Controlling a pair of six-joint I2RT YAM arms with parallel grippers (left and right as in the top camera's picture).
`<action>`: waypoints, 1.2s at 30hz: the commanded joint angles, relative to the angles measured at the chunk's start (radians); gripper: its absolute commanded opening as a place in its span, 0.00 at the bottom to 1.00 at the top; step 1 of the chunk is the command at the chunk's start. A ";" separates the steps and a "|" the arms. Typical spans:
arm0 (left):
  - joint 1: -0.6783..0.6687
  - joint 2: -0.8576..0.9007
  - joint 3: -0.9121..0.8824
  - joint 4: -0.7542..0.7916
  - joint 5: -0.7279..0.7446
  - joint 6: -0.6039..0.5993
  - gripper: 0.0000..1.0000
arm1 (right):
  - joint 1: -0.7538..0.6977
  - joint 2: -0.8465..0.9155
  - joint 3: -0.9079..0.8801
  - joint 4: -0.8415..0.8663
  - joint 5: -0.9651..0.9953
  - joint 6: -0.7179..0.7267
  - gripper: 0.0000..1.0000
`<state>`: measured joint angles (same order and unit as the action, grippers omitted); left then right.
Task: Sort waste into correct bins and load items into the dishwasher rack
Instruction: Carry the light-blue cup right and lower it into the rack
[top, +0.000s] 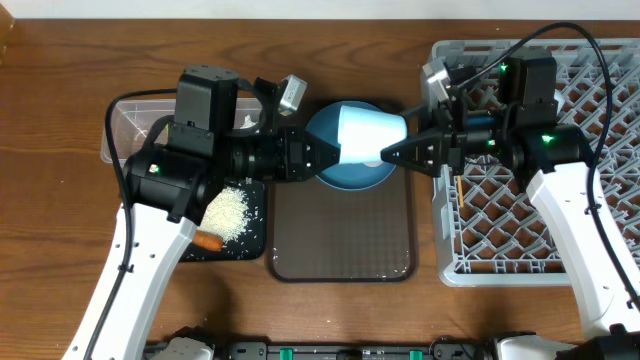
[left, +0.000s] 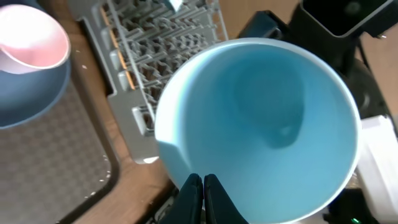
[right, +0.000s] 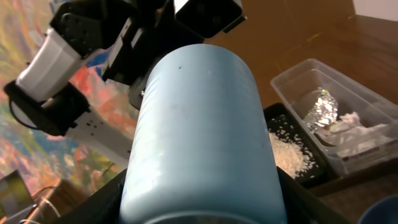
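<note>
A light-blue cup (top: 365, 135) hangs on its side between both arms, above the dark-blue plate (top: 350, 182). My left gripper (top: 322, 160) is shut, pinching the cup's rim (left: 203, 186); the left wrist view looks straight into the cup (left: 261, 124). My right gripper (top: 385, 155) holds the other end, with a finger pressed against each side of the cup (right: 199, 137). A pale-pink cup (left: 34, 40) rests on the plate (left: 31, 93). The grey dishwasher rack (top: 540, 200) stands at the right.
The clear tub (right: 329, 118) holds crumpled foil (right: 322, 107) and tissue (right: 354, 127). The black tray (top: 255, 222) has rice (top: 228, 212) and a carrot (top: 207, 240). The brown serving tray (top: 340, 235) lies beneath the plate.
</note>
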<state>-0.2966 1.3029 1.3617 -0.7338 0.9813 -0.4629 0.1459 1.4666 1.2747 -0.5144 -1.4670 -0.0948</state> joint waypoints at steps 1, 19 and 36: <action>-0.004 0.006 0.000 -0.007 -0.105 0.025 0.07 | -0.004 -0.022 0.006 -0.014 0.107 -0.013 0.44; -0.004 0.006 0.000 -0.204 -0.537 0.025 0.32 | -0.203 -0.023 0.139 -0.451 1.021 0.150 0.29; -0.004 0.006 0.000 -0.208 -0.565 0.025 0.92 | -0.204 -0.013 0.175 -0.586 1.355 0.184 0.23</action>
<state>-0.2974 1.3037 1.3617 -0.9390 0.4332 -0.4446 -0.0628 1.4574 1.4448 -1.0939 -0.1890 0.0647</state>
